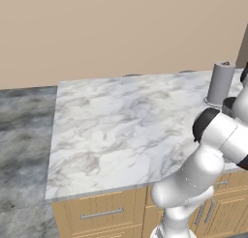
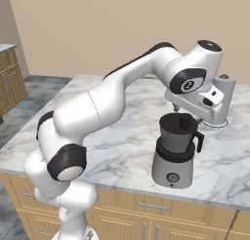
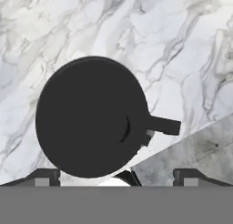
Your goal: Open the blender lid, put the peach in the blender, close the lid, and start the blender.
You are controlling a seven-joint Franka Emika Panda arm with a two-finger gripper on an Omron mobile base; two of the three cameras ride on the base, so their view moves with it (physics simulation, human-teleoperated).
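Spread wide and holding nothing, the gripper (image 3: 116, 177) hangs just above the blender lid (image 3: 91, 116), its two fingertips (image 3: 45, 176) standing apart. Below the fingers the black lid sits closed on the blender (image 2: 175, 153), near the front edge of the marble counter (image 2: 122, 146).

1. Light is even and soft throughout, with no single clear source.
2. Shadows are faint: only a weak dark patch under the blender (image 2: 174, 153) on the counter (image 2: 122, 151).
3. No glare; the arm (image 2: 97, 112) carries mild shading.
4. The hand view is sharp, but the lid (image 3: 91, 117) reads as flat black, without detail.
5. Edges look slightly soft and pixelled; no lens distortion.
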